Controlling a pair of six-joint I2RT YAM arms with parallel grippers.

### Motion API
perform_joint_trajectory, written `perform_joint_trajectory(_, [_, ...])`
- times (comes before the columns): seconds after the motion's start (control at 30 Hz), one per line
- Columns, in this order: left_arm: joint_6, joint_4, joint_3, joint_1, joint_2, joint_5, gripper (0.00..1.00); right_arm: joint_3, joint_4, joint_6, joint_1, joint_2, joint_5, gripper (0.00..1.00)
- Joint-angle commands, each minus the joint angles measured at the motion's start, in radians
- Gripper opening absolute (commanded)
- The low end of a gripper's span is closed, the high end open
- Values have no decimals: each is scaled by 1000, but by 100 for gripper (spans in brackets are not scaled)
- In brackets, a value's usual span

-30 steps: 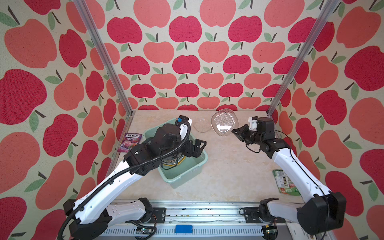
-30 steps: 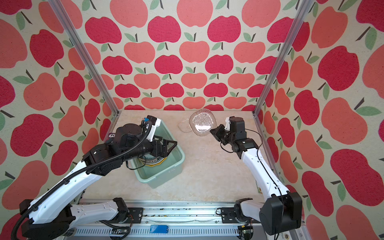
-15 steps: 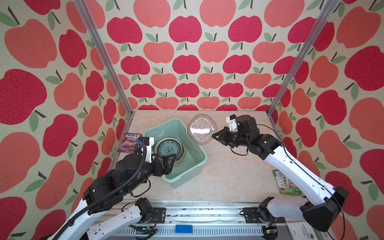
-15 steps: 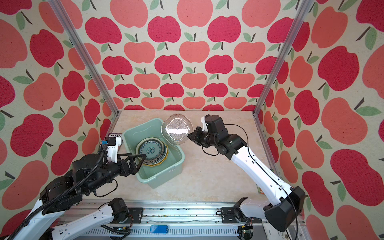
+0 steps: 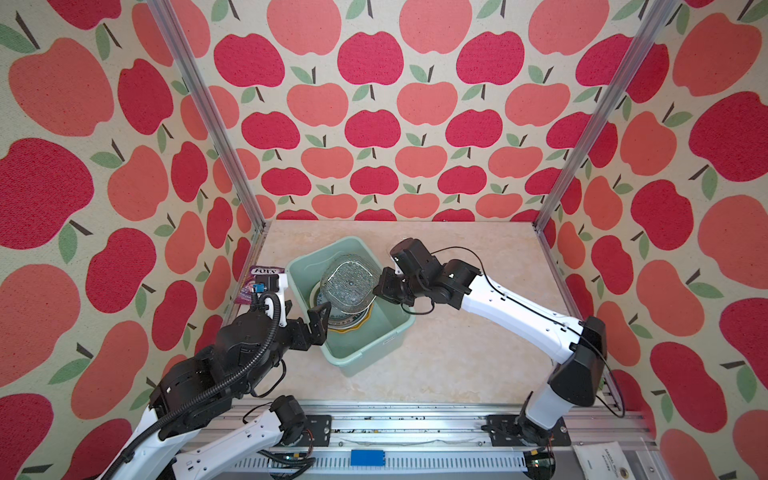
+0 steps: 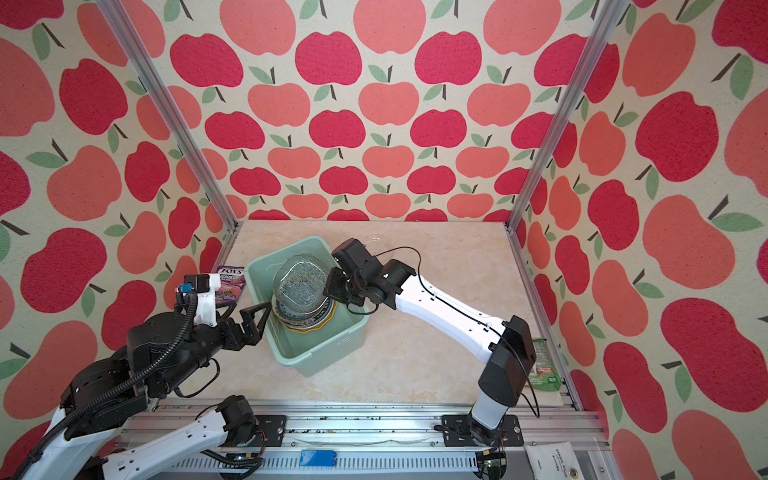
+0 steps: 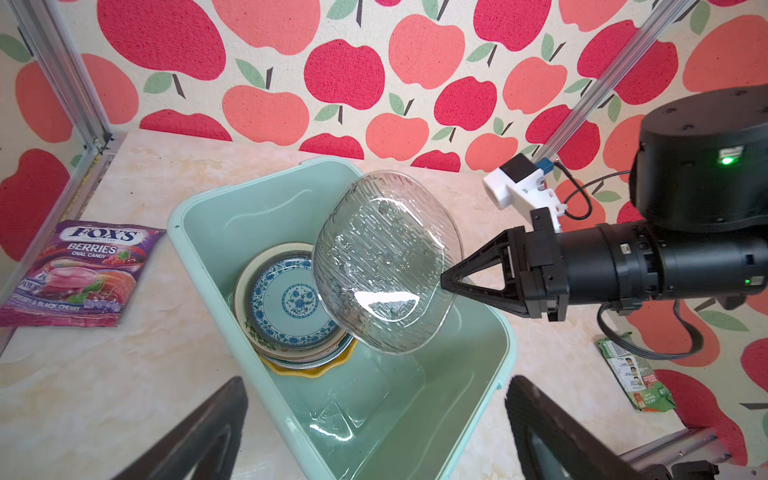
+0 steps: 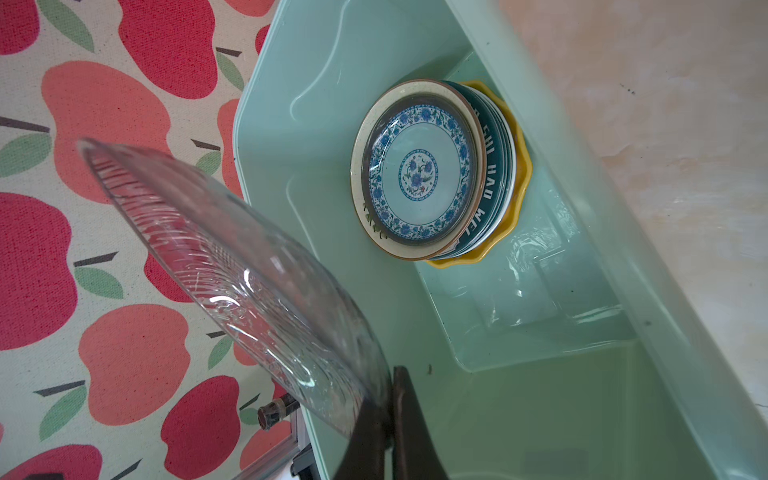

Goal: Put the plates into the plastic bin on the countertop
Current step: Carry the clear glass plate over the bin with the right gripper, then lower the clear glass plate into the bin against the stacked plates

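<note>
the right pincer (image 7: 445, 283) is clamped tight on the rim of a squarish glass plate (image 7: 386, 266), which sticks out tilted from its tip over the open mint-green plastic bin (image 7: 183, 216) on the countertop (image 5: 457, 353). lower than that pincer's tip, under the held plate, the other plates (image 7: 291, 299) lie stacked inside the bin, a blue-patterned plate (image 8: 415, 174) on top and a yellow plate (image 8: 524, 174) at the bottom. the left pincer (image 6: 245, 318) gapes wide with nothing in it, just outside the bin wall across from the right pincer.
</note>
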Motion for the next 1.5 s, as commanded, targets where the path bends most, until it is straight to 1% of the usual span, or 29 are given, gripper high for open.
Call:
perform_joint_trajectory(0.0, [58, -25, 41, -4, 8, -45, 99, 48, -24, 95, 10, 56, 76, 0])
perform_joint_trajectory(0.13, [92, 6, 47, -4, 14, -43, 99, 104, -73, 141, 20, 136, 113, 0])
perform_joint_trajectory(0.23, [120, 32, 39, -4, 22, -41, 99, 129, -75, 180, 22, 187, 121, 0])
perform_joint_trajectory(0.3, [130, 43, 33, -4, 26, -42, 99, 170, -97, 184, 27, 232, 128, 0])
perform_joint_trajectory(0.47, [162, 67, 21, -4, 40, -33, 99, 332, -202, 173, 42, 362, 139, 0])
perform_joint_trajectory(0.6, [181, 68, 29, -4, 62, -30, 99, 412, -268, 183, 51, 433, 185, 0])
perform_joint_trajectory(0.73, [193, 89, 22, -4, 61, -30, 99, 425, -290, 212, 54, 465, 213, 0])
perform_joint_trajectory(1.0, [204, 104, 14, -4, 54, -41, 99, 478, -307, 236, 55, 532, 196, 0])
perform_joint_trajectory(1.23, [210, 114, 4, -4, 49, -49, 99, 522, -349, 267, 55, 575, 211, 0])
perform_joint_trajectory(1.37, [212, 114, -1, -4, 48, -49, 99, 523, -381, 313, 69, 575, 236, 0])
perform_joint_trajectory(1.47, [212, 119, -9, -4, 42, -49, 99, 538, -417, 329, 89, 568, 276, 0])
